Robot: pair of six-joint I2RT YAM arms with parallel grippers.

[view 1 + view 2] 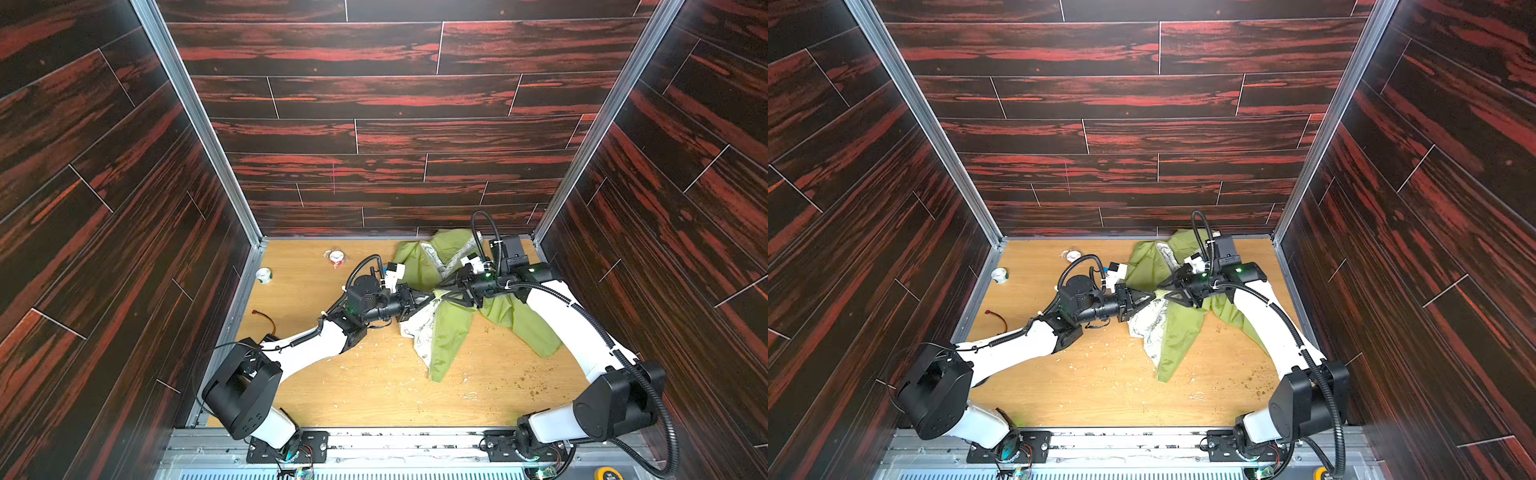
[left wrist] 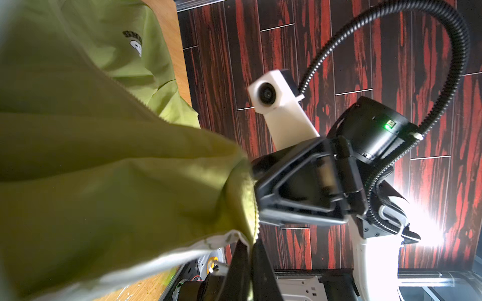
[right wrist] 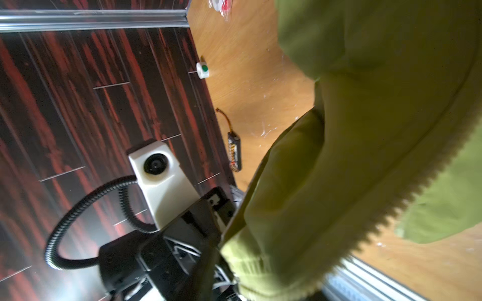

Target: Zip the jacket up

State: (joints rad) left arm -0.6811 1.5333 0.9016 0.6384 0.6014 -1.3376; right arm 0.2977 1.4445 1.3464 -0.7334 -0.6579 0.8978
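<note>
The lime-green jacket (image 1: 451,332) (image 1: 1179,332) lies crumpled at the back right of the wooden table, with its pale lining turned out near the middle. Both grippers meet tip to tip over its front edge. My left gripper (image 1: 431,295) (image 1: 1153,294) (image 2: 251,250) is shut on the jacket's edge (image 2: 104,169), pinching green cloth and whitish lining beside a row of zipper teeth (image 2: 257,221). My right gripper (image 1: 440,291) (image 1: 1162,292) (image 3: 221,260) has its fingers apart, and jacket cloth (image 3: 365,130) with a toothed zipper edge (image 3: 391,206) drapes across them. The dog print (image 2: 137,47) shows farther back.
A small white-and-green thing (image 1: 263,274) and a white-and-red one (image 1: 336,257) sit at the back left. A black module with a red wire (image 1: 266,322) lies by the left wall. Crumbs (image 1: 374,353) dot the table (image 1: 374,399). Dark wood-patterned walls close three sides.
</note>
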